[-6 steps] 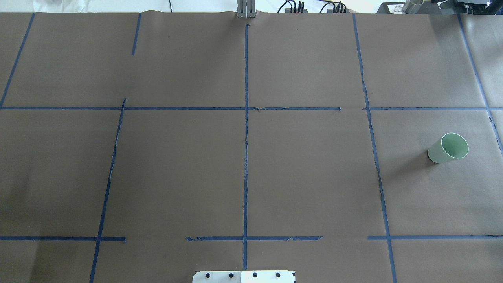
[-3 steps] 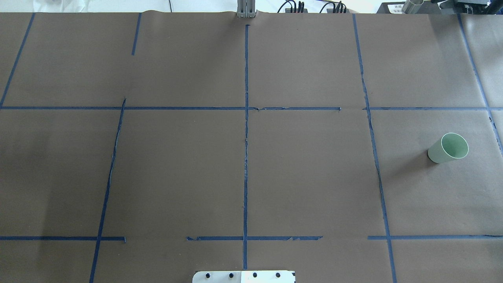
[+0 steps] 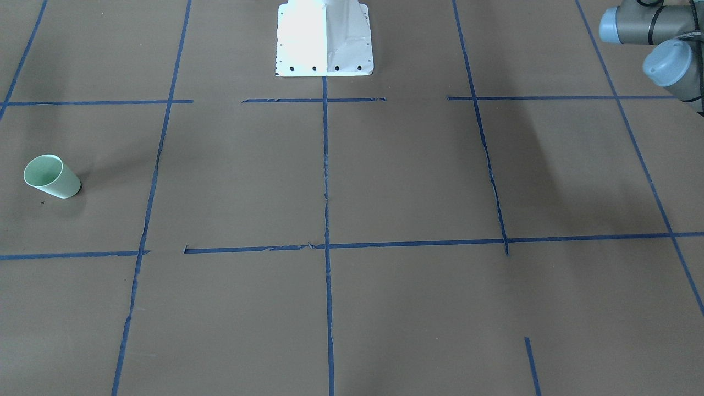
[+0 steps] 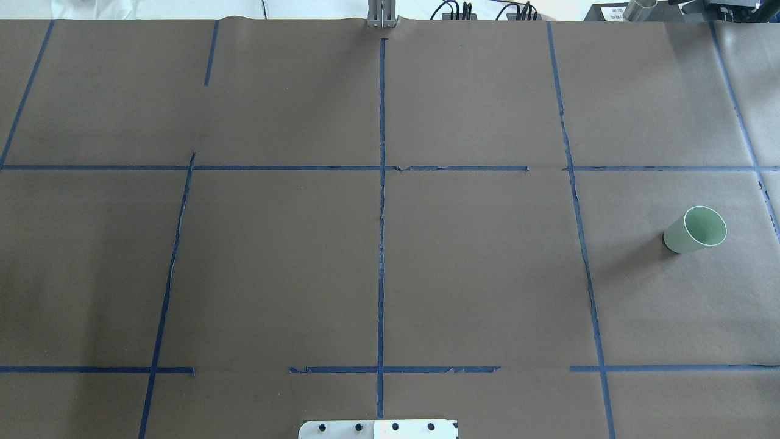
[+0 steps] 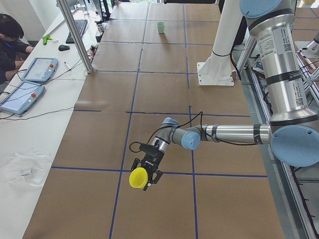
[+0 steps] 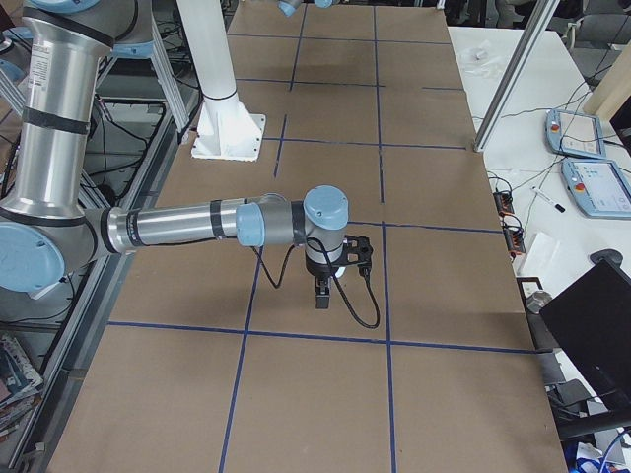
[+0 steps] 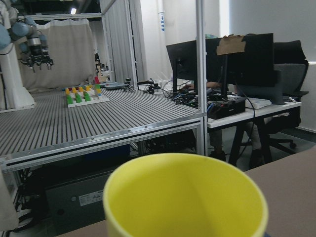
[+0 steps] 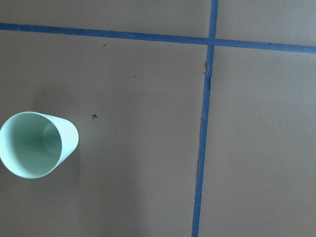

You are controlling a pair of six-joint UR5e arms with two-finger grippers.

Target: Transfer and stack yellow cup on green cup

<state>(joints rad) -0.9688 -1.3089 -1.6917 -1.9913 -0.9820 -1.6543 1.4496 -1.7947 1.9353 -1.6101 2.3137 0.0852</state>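
The yellow cup hangs above the table near its left end, at my left gripper; its rim fills the bottom of the left wrist view. That gripper is shut on it. The green cup stands upright on the table's right side, and also shows in the front view, far off in the left-side view, and from above in the right wrist view. My right gripper points down over that area; it is open.
The table is brown paper with blue tape lines. The white robot pedestal stands at the near middle edge. Left arm joints show at the front view's corner. An operator and tablets sit beyond the far edge.
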